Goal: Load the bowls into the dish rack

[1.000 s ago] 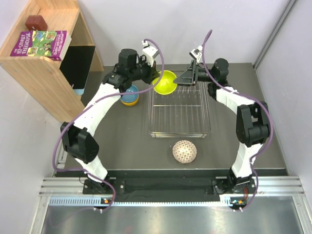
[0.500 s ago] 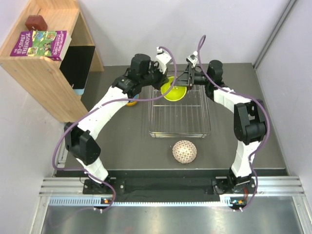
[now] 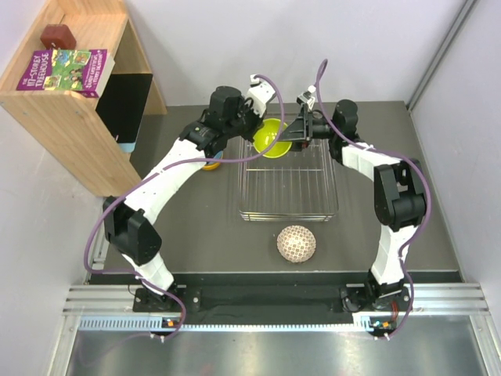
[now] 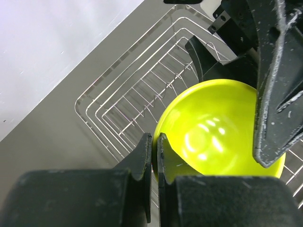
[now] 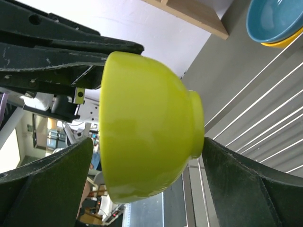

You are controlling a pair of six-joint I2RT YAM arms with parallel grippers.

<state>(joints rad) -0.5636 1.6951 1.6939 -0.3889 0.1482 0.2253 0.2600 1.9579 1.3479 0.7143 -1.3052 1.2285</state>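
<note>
My left gripper is shut on the rim of the yellow-green bowl. It holds the bowl tilted on its side above the far end of the dish rack. My right gripper is open, with one finger on each side of the same bowl, by its rim and its foot. A blue bowl sits nested in an orange bowl left of the rack. The lattice-patterned bowl lies upside down in front of the rack. The pinkish-red bowl is out of view.
A wooden shelf stands at the far left with a book and a dark red object on top. The wall runs close behind the rack. Both arms cross over the rack's far end.
My left arm moved the yellow-green bowl only slightly rightward over the rack's far end. My right gripper moved in so that its open fingers flank the bowl.
</note>
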